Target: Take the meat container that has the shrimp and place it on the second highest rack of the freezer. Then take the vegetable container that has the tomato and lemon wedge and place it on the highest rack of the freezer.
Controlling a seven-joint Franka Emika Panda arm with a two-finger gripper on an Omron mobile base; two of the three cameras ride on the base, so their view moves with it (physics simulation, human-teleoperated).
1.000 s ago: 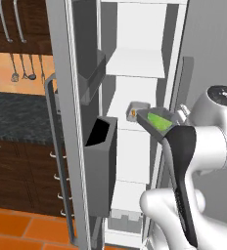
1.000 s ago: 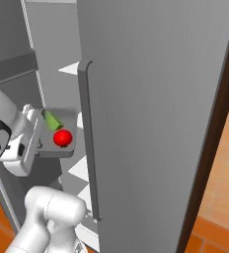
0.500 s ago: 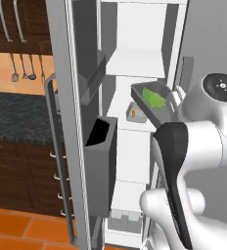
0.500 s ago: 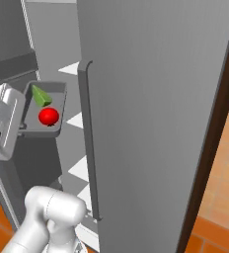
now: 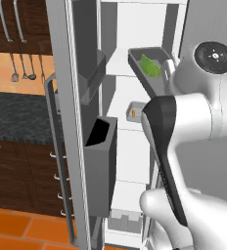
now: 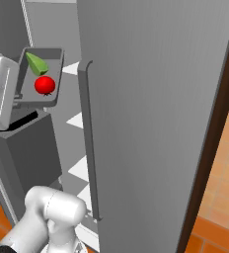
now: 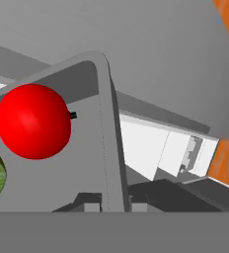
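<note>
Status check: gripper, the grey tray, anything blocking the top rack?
Gripper shut on grey tray's rim. Red tomato, green lemon wedge aboard, tray tilted beside top white rack. Shrimp container on rack below. Path looks open.

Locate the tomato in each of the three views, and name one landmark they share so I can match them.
Left base view: hidden below the wall of the grey tray; the lemon wedge shows there.
Right base view: the tomato is upper left, in the tray, just below the wedge.
Hand view: large, at left, wedge at the left edge.
Shared landmark: the grey tray, with the gripper shut on its rim.
</note>
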